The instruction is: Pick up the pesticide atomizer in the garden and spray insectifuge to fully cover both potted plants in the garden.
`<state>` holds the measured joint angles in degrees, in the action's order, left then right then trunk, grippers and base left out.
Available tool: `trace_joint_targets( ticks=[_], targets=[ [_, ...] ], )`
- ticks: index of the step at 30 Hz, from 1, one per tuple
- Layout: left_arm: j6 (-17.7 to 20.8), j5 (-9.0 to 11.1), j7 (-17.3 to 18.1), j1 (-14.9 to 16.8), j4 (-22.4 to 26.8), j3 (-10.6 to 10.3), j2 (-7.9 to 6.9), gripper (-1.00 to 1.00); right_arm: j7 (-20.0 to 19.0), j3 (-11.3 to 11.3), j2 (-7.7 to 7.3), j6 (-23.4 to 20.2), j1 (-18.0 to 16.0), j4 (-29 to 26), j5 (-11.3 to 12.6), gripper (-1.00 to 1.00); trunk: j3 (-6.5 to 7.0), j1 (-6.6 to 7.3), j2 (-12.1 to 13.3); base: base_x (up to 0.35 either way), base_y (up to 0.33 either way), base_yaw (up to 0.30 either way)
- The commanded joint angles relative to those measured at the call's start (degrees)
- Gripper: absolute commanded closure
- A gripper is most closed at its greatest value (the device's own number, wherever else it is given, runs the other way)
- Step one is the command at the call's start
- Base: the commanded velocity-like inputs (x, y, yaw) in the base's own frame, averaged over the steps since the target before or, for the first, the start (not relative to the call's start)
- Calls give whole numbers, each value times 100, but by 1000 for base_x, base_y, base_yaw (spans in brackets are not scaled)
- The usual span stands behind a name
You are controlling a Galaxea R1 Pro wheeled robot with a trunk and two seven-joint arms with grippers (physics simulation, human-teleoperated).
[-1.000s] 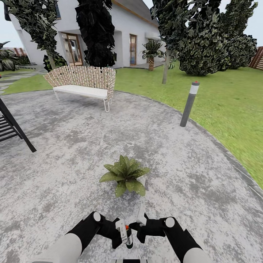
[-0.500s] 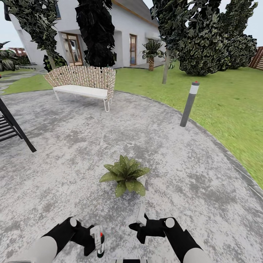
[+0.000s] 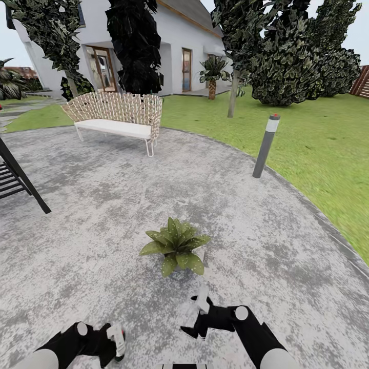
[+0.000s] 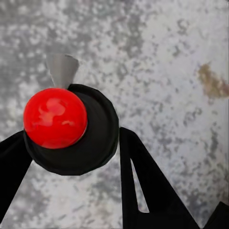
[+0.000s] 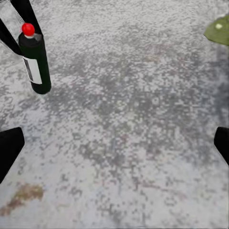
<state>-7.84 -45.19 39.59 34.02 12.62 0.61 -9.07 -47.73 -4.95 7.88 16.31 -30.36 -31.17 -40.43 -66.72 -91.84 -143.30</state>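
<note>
One potted plant (image 3: pixel 176 246), a low rosette of speckled green leaves, stands on the round stone patio (image 3: pixel 102 205) just ahead of my arms. One of its leaves (image 5: pixel 219 28) reaches into the right wrist view. The second potted plant is out of view. My left gripper (image 3: pixel 118 342) (image 4: pixel 71 152) is shut on the pesticide atomizer (image 3: pixel 117 335) (image 4: pixel 55 117) (image 5: pixel 34 59). Up close the atomizer is a dark bottle with a red knob and a white label, held upright low at the left. My right gripper (image 3: pixel 199 307) (image 5: pixel 114 145) is open and holds nothing, close in front of the plant.
A woven bench (image 3: pixel 115 115) stands at the patio's far edge before the house. A grey bollard (image 3: pixel 265 146) marks the right rim, with lawn (image 3: pixel 318 154) beyond. A dark slatted frame (image 3: pixel 15 179) juts in at the left. Trees line the back.
My left arm has swung left and back with the atomizer, away from the right gripper, where it was a second ago. The right gripper has stayed almost in place.
</note>
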Motion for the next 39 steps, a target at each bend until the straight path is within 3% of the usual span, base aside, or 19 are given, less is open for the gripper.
trace_joint_targets(
  ticks=[1, 5, 6, 11, 13, 16, 19, 20, 22, 23, 25, 27, 39],
  targets=[
    [-36, 228, -171, -35, 2, 20, 1, 100, 275, -59, -42, 32, 5, 19, -49, -100, -5, 1, -2, 0, 0, 0],
    [-34, 1357, -853, -238, 5, 139, -11, 100, 1104, -205, -137, 30, 12, 287, 181, -100, -5, 1, -2, 0, 0, 0],
    [-34, 1724, -1056, -307, 5, 200, -13, 100, 1370, -361, -146, 32, 17, 397, 324, -100, -5, 1, -2, 0, 0, 0],
    [-49, 2938, -1923, -514, 5, 272, 14, 100, 2551, -1097, -244, 51, 50, 713, 598, -100, -5, 1, -2, 0, 0, 0],
    [-95, 3579, -2595, -660, 4, 273, 85, 100, 3316, -1355, -329, 86, 173, 748, 624, -100, -5, 1, -2, 0, 0, 0],
    [-244, 4239, -2984, -851, 5, 273, 156, 100, 3834, -1645, -354, 232, 420, 755, 632, -100, -5, 1, -2, 0, 0, 0],
    [-453, 4510, -3053, -1033, 4, 273, 186, 100, 3989, -1771, -358, 331, 615, 756, 633, -100, -5, 1, -2, 0, 0, 0],
    [-581, 4672, -3086, -1139, 12, 279, 205, 100, 4199, -1801, -366, 642, 877, 757, 627, -100, -5, 1, -2, 0, 0, 0],
    [-601, 4971, -3096, -1154, 47, 279, 203, 100, 4465, -1807, -396, 916, 1027, 754, 630, -100, -5, 1, -2, 0, 0, 0],
    [-629, 5353, -3059, -1168, 12, 269, 212, 100, 5178, -1829, -579, 1274, 1169, 1009, 641, -100, -5, 1, -2, 0, 0, 0],
    [-621, 5347, -3010, -1172, -2, 265, 260, 100, 5240, -1927, -761, 1293, 1180, 1380, 928, -100, -5, 1, -2, 0, 0, 0],
    [-639, 5382, -3060, -1279, 8, 265, 290, 100, 5244, -1936, -758, 1295, 1181, 1433, 1036, -100, -5, 1, -2, 0, 0, 0],
    [-729, 5420, -3024, -1391, 6, 265, 294, 100, 5221, -1939, -787, 1306, 1182, 1455, 1038, -100, 40, 1, -2, 0, 0, -37]
  ],
)
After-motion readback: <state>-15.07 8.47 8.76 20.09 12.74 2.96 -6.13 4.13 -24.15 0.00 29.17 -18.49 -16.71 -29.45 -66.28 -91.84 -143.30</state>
